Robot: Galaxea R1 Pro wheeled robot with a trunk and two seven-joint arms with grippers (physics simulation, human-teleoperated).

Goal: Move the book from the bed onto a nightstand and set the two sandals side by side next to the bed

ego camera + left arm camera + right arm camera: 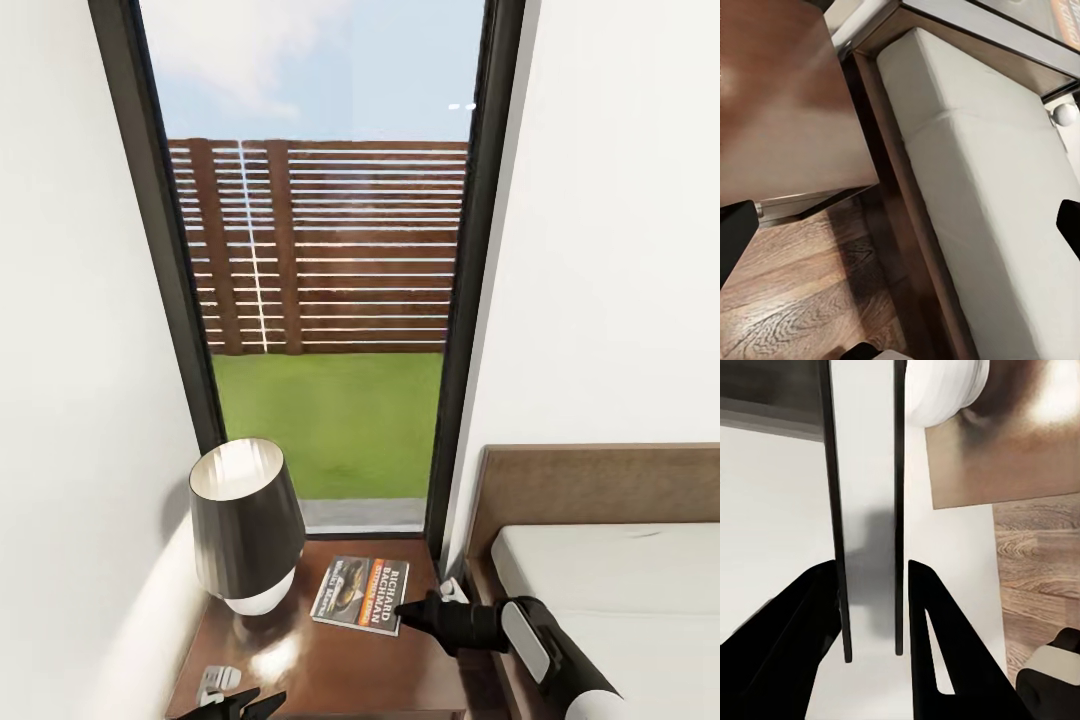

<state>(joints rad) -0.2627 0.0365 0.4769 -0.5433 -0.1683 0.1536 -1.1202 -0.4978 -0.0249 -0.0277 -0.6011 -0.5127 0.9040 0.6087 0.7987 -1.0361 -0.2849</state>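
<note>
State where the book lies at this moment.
In the head view the book is held above the nightstand, right of the lamp, with the right pincer at its near corner.

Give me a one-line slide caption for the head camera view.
Right gripper holds the book above the nightstand beside the lamp.
</note>
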